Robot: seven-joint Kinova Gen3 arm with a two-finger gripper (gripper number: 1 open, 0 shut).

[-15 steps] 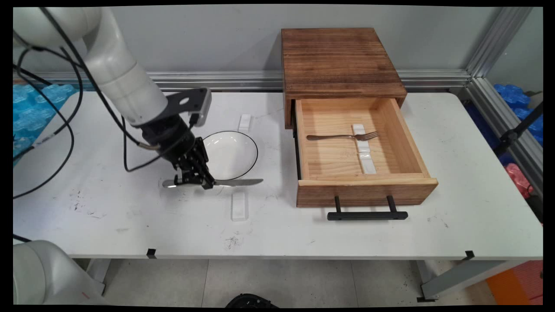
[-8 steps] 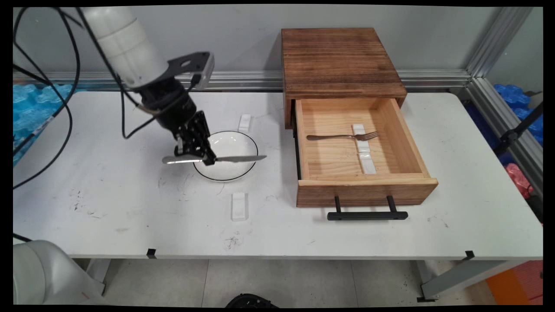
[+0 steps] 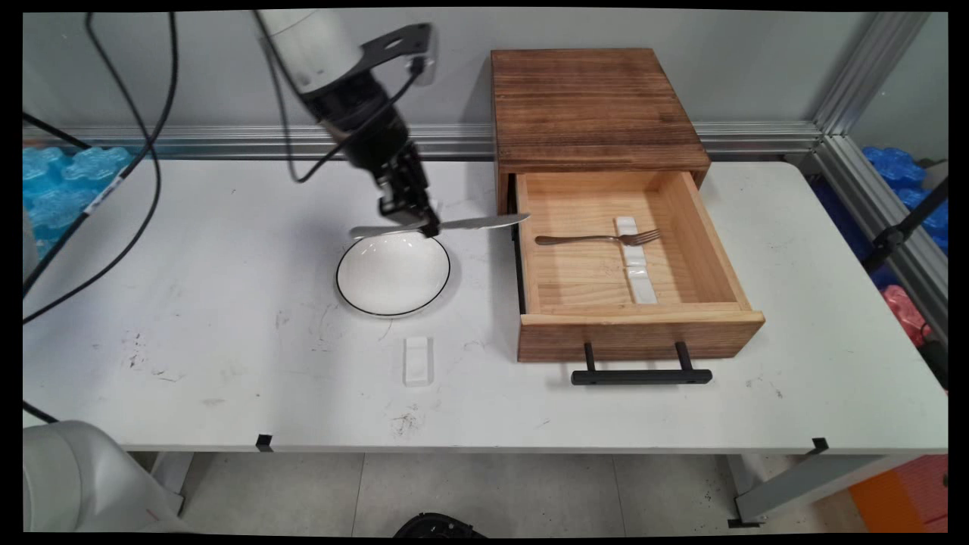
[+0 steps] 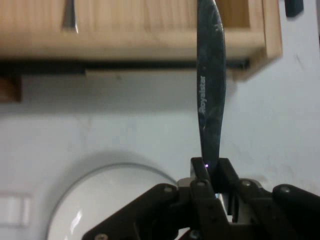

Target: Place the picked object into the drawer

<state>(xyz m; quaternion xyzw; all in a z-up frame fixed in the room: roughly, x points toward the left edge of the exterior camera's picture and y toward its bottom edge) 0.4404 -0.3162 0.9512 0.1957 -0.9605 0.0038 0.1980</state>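
- tool (image 3: 419, 220) is clamped on a butter knife (image 3: 447, 225), held level above the table (image 3: 227, 363)
- it hangs over the far rim of the white plate (image 3: 393, 273)
- blade tip looks like it reaches the open wooden drawer (image 3: 636, 333), touching or not I can't tell
- fork (image 3: 598, 239) lies inside on a white rest (image 3: 634, 261)
- another white rest (image 3: 418, 360) sits near the plate

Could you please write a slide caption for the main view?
Gripper holds a knife level above the plate, beside the open drawer.
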